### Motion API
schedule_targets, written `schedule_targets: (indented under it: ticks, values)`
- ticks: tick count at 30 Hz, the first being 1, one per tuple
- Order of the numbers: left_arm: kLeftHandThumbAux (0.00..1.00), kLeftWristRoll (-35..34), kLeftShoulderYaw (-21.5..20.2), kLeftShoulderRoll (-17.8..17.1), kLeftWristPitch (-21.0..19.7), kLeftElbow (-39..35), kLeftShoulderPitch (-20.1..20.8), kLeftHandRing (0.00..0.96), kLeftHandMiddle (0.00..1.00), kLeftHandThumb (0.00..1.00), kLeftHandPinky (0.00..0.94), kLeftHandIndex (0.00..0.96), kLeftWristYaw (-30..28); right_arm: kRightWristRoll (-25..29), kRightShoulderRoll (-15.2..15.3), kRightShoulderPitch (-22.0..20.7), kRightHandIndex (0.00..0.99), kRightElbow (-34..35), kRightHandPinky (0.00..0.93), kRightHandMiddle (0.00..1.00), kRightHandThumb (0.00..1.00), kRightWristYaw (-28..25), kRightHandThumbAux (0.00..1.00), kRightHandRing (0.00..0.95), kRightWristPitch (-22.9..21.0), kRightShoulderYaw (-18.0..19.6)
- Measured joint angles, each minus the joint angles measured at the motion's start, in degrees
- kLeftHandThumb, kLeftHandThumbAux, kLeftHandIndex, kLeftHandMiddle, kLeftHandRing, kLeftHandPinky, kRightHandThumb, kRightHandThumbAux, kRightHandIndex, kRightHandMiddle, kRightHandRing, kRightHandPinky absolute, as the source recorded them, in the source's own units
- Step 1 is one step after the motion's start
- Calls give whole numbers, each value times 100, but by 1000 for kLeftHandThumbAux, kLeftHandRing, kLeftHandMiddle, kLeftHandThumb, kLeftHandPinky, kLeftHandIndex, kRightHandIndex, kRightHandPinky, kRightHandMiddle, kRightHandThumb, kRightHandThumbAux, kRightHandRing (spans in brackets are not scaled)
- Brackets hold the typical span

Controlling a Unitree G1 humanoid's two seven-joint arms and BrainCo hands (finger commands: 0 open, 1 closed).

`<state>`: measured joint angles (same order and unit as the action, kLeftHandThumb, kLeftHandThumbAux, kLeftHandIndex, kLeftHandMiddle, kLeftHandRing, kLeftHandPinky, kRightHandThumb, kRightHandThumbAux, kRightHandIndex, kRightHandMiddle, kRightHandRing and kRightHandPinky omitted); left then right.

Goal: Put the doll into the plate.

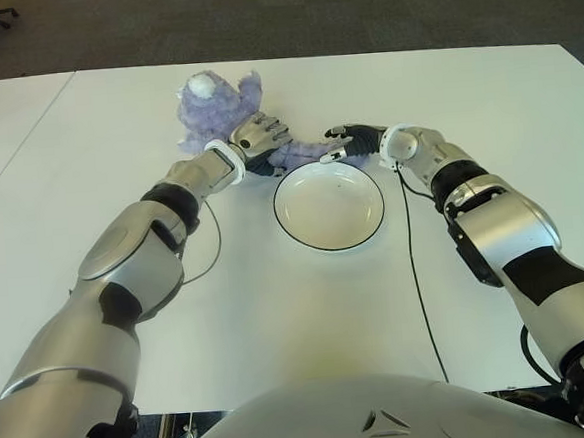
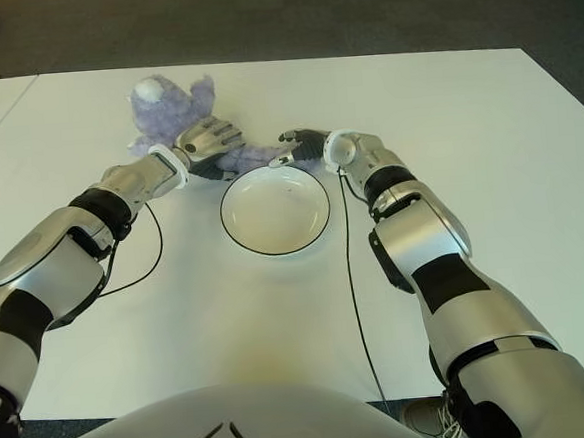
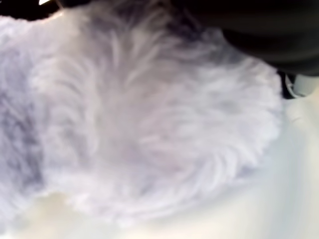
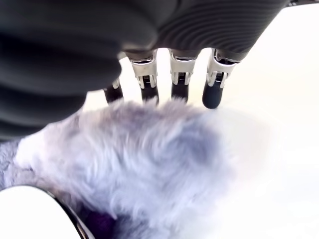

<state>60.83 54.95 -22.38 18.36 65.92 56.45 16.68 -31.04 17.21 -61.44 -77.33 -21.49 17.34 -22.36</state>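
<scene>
A fluffy purple doll [image 1: 222,104] with a white patch lies on the white table [image 1: 464,97], just behind the plate. The plate [image 1: 328,205] is white with a dark rim and holds nothing. My left hand [image 1: 259,134] lies on top of the doll's body from the left, fingers spread open over the fur; fur fills the left wrist view. My right hand [image 1: 345,142] reaches in from the right at the doll's lower part [image 4: 149,154]. Its fingers [image 4: 179,79] stretch straight out past the fur, not closed on it.
A thin black cable [image 1: 416,270] runs along the table on the plate's right side, and another loops by my left forearm [image 1: 212,247]. Dark carpet [image 1: 308,17] lies beyond the table's far edge. A second white table [image 1: 5,129] adjoins on the left.
</scene>
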Motion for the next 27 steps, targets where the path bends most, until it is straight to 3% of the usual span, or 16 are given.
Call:
schedule_targets:
  ticks: [7, 11, 25, 27]
  values:
    - [180, -81, -86, -11, 81, 277, 103, 0, 0, 346, 0, 0, -7, 394, 347, -176, 0, 42, 0, 0, 76, -891, 328, 0, 25, 395]
    - [194, -180, -210, -26, 84, 452, 104, 0, 0, 346, 0, 0, -12, 557, 485, -271, 0, 85, 0, 0, 86, -1094, 309, 0, 80, 561]
    - [200, -241, -268, -59, -223, 958, 123, 0, 0, 349, 0, 0, -64, 630, 627, -300, 0, 102, 0, 0, 81, -701, 296, 0, 183, 785]
    - [235, -242, -268, -60, -230, 966, 127, 17, 0, 370, 145, 0, -76, 662, 630, -296, 0, 101, 0, 0, 77, -637, 298, 0, 199, 823]
